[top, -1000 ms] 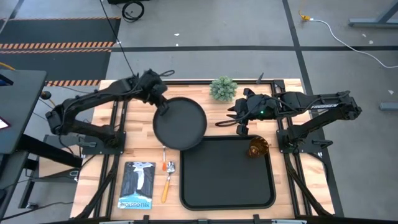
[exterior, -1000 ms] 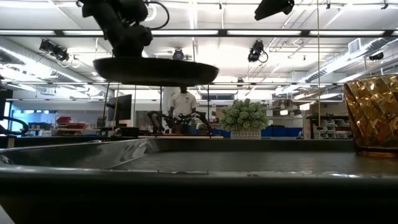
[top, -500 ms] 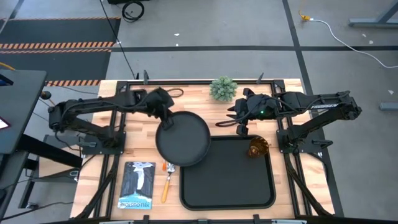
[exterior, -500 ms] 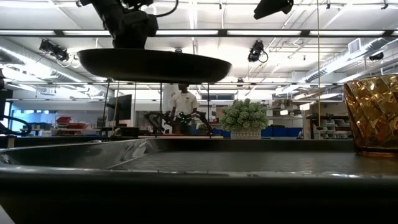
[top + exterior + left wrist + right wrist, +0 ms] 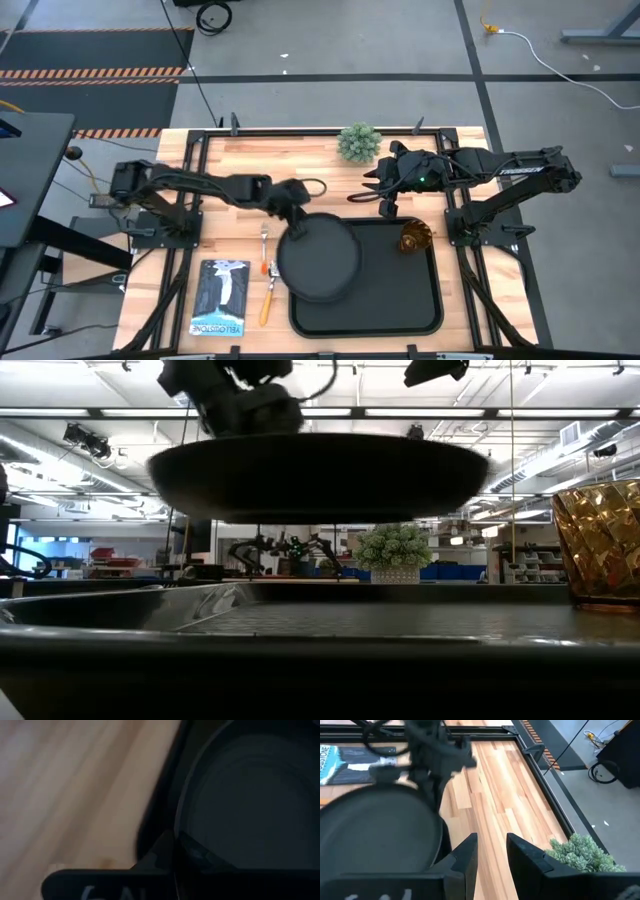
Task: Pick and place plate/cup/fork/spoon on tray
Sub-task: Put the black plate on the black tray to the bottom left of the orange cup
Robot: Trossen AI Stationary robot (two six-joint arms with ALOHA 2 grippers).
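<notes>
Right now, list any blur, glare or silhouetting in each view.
High view: sharp and evenly lit. Low view: the plate, held in the air by the left gripper, is silhouetted against bright ceiling strip lights; the cup glows amber. Left wrist view: wood and plate rim smeared by motion blur. Right wrist view: left arm blurred, potted plant crisp.

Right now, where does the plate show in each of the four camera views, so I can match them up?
High view: the plate is held by the left gripper over the tray's left part.
Low view: plate seen from below, raised clear above the tray.
Left wrist view: plate fills the right side.
Right wrist view: plate at left.
Shared landmark: the potted plant, also in the low view and right wrist view.
</notes>
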